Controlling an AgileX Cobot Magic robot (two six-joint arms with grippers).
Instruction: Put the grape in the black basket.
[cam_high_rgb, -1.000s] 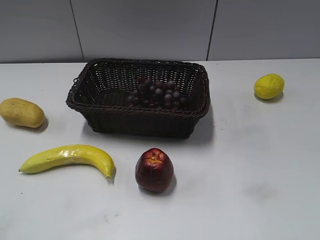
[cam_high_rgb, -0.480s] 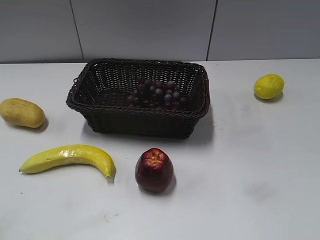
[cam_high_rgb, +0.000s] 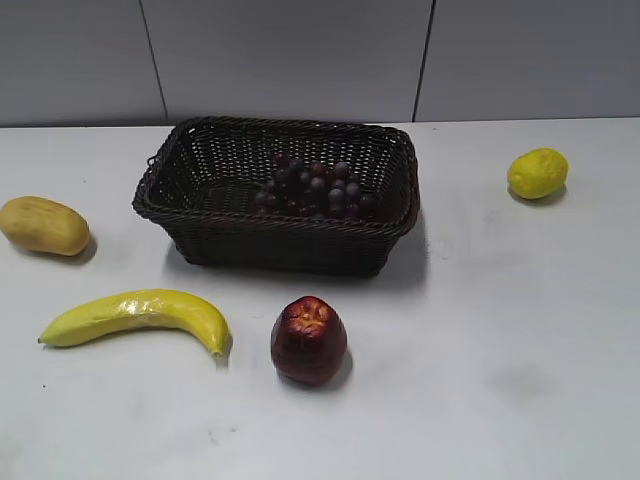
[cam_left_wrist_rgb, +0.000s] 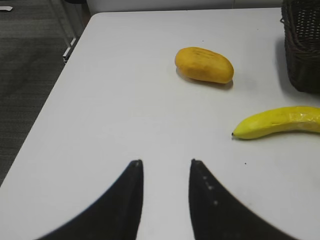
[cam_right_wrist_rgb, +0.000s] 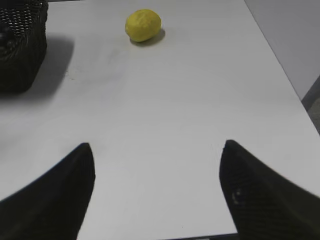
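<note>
The grape (cam_high_rgb: 315, 187), a bunch of small dark red-purple grapes, lies inside the black basket (cam_high_rgb: 285, 240) toward its right half, in the exterior view. The basket's corner also shows in the left wrist view (cam_left_wrist_rgb: 302, 45) and in the right wrist view (cam_right_wrist_rgb: 20, 45). No gripper shows in the exterior view. My left gripper (cam_left_wrist_rgb: 165, 162) is open and empty over bare table near the front left edge. My right gripper (cam_right_wrist_rgb: 157, 146) is wide open and empty over bare table near the front right.
A dark red apple (cam_high_rgb: 309, 339) stands in front of the basket. A banana (cam_high_rgb: 140, 315) lies at the front left, also in the left wrist view (cam_left_wrist_rgb: 277, 121). A potato (cam_high_rgb: 43, 225) sits left. A lemon (cam_high_rgb: 538, 172) sits at the back right.
</note>
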